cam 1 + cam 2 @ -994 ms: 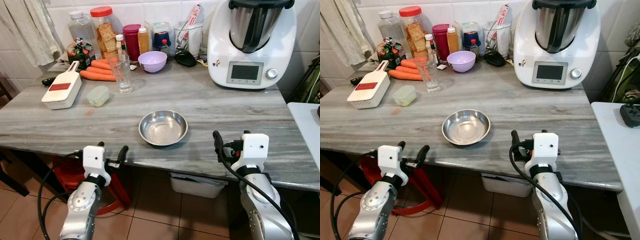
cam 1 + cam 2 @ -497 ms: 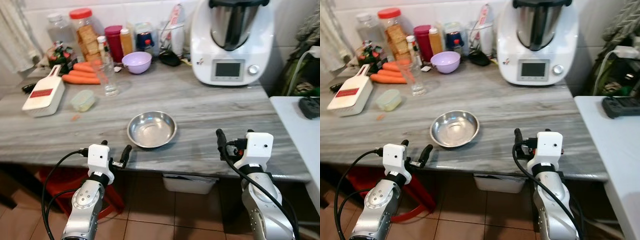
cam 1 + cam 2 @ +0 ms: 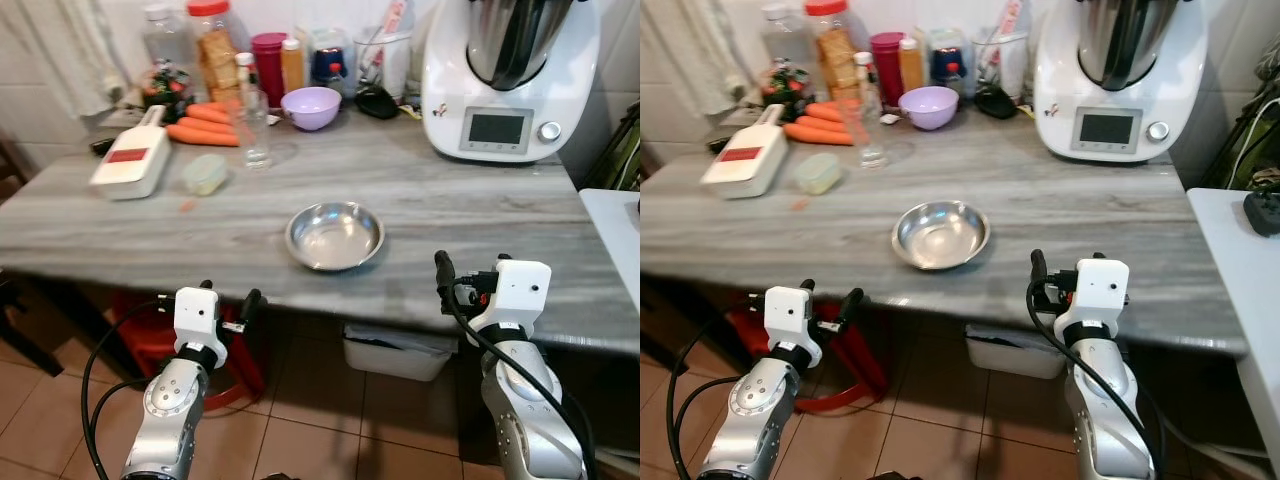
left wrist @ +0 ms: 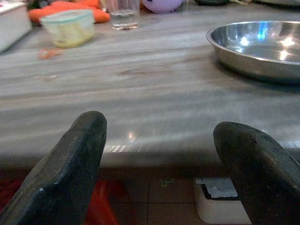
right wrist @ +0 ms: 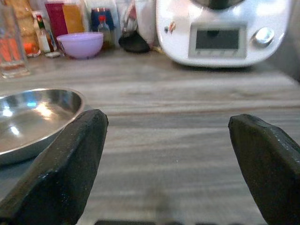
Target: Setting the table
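Note:
A shallow steel bowl (image 3: 335,236) sits empty on the grey marble counter (image 3: 450,210), near its front edge. My left gripper (image 3: 228,298) is held open just above and in front of that edge, to the left of the bowl, with nothing between its fingers (image 4: 70,173). On the other side of the bowl my right gripper (image 3: 470,272) is well above the counter edge, also open and empty. A clear drinking glass (image 3: 258,135) and a purple bowl (image 3: 311,106) stand further back.
A white food processor (image 3: 505,80) stands at the back right. Jars and bottles (image 3: 270,60), carrots (image 3: 200,130), a white slicer (image 3: 130,160) and a small lidded tub (image 3: 205,173) crowd the back left. A white surface (image 3: 615,230) adjoins on the right. Under the counter are a red stool (image 3: 150,340) and a white bin (image 3: 400,352).
The whole picture has shifted as the camera moved. Both grippers stay open at the counter's front edge, and nothing on the counter has moved.

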You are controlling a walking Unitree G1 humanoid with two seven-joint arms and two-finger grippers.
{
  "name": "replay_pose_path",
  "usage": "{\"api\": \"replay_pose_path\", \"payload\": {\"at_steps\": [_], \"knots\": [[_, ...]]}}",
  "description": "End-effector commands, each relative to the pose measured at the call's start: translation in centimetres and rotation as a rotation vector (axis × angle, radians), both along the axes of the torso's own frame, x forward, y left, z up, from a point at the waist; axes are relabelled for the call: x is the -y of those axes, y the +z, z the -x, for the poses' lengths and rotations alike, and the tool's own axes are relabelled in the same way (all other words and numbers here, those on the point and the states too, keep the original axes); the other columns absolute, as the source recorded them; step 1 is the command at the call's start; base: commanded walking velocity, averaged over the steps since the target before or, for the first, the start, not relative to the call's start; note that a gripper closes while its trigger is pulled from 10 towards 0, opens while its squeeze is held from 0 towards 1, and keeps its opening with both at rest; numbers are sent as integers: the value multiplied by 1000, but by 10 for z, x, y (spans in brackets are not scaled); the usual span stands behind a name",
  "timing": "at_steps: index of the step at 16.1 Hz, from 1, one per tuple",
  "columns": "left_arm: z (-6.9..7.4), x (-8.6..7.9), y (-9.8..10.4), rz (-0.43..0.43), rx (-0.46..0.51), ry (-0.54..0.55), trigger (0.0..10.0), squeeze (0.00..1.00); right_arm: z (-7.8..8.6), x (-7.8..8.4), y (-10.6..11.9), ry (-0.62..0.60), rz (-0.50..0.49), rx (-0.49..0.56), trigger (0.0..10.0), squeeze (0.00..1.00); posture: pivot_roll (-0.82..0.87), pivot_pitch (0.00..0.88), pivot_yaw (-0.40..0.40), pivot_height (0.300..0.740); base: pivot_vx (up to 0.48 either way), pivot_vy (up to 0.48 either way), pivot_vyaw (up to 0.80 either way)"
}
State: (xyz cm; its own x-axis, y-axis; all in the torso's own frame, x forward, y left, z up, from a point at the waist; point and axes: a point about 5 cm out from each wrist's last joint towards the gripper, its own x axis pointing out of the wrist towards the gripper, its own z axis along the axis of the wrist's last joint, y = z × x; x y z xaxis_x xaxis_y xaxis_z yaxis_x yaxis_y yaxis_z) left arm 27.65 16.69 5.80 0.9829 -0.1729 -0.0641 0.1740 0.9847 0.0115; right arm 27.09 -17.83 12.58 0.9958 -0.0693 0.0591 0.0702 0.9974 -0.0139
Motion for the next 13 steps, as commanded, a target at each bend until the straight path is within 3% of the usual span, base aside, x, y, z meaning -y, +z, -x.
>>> {"api": "replay_pose_path", "payload": {"at_steps": [1, 2, 13], "knots": [[1, -5, -1, -22, -11, 13, 10000, 0, 1, 1, -3, -10, 17, -11, 10000, 0, -54, 0, 102, 740, -292, 0, 0], [0, -4, -1, -22, -12, 14, 10000, 0, 1, 0, -3, 3, -30, -32, 10000, 0, -58, 0, 103, 740, -296, 0, 0], [-2, -2, -2, -18, -16, 15, 10000, 0, -1, -1, -1, 36, -46, -17, 10000, 0, -59, 0, 100, 740, -310, 0, 0]]}}
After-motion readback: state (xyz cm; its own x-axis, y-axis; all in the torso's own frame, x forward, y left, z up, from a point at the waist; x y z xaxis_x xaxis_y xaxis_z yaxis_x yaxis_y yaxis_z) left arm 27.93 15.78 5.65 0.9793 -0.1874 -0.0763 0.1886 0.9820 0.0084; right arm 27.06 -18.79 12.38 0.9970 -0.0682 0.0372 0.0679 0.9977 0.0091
